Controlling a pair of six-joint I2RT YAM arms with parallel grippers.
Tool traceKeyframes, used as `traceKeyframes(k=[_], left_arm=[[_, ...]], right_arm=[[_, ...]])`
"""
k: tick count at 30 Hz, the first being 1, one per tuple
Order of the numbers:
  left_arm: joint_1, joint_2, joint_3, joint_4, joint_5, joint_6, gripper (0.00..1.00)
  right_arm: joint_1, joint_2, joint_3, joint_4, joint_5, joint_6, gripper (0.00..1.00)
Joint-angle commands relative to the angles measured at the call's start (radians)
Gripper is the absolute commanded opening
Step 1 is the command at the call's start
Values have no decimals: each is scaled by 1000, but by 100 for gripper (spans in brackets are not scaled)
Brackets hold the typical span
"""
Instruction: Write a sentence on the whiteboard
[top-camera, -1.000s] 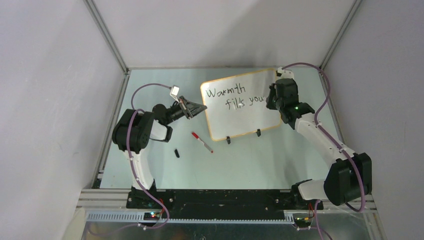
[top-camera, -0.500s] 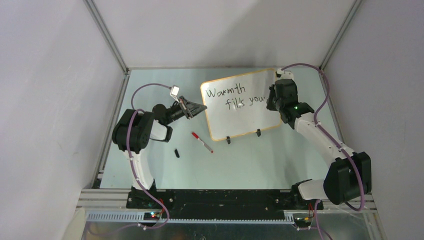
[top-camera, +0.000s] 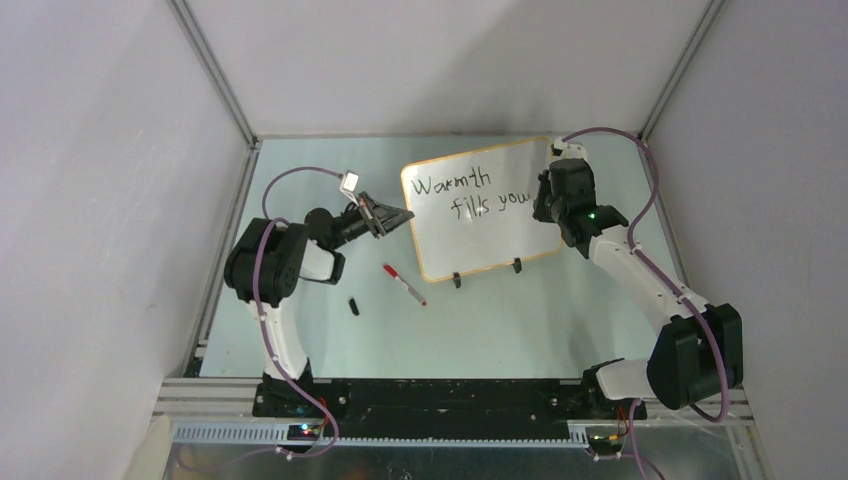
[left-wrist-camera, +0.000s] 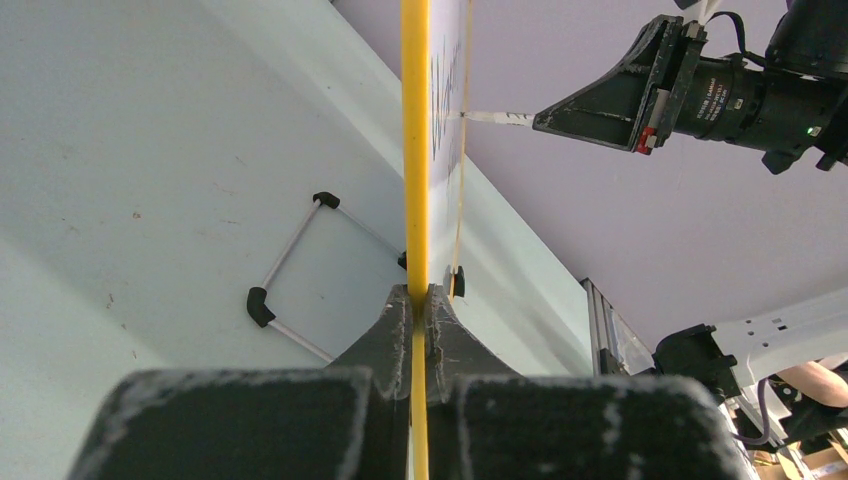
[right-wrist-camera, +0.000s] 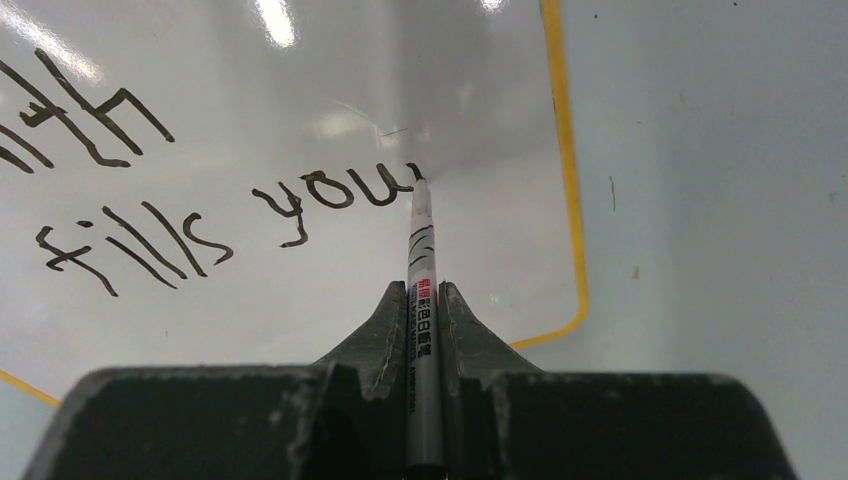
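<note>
The whiteboard (top-camera: 485, 215) stands tilted at the back middle of the table, its frame orange-yellow. The sentence (top-camera: 470, 192) reads "Warmth fills you" in black, also seen in the right wrist view (right-wrist-camera: 230, 215). My left gripper (top-camera: 398, 215) is shut on the whiteboard's left edge (left-wrist-camera: 415, 150), pinching the frame between its fingers (left-wrist-camera: 395, 330). My right gripper (right-wrist-camera: 424, 290) is shut on a grey marker (right-wrist-camera: 423, 290); the marker's tip touches the board at the end of "you". In the top view the right gripper (top-camera: 545, 200) sits at the board's right side.
A red-capped marker (top-camera: 404, 285) lies on the table in front of the board's left corner, and a small black cap (top-camera: 354, 306) lies left of it. Two black clip feet (top-camera: 457, 280) hold the board's near edge. A wire stand (left-wrist-camera: 290, 265) is behind it.
The right gripper and its marker have shifted very slightly at the end of "you". The left gripper and the board have not moved.
</note>
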Motion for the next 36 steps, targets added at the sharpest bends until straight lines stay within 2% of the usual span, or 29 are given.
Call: traceKeyframes(k=[1,36], left_arm=[[-14,-38,-14,35,17,38,0],[-13,-38,-11,35,19,38,0]], right_arm=[[-5,-18,-3,30,13,-8,0],[-7,52,108,-12,11,-15,0]])
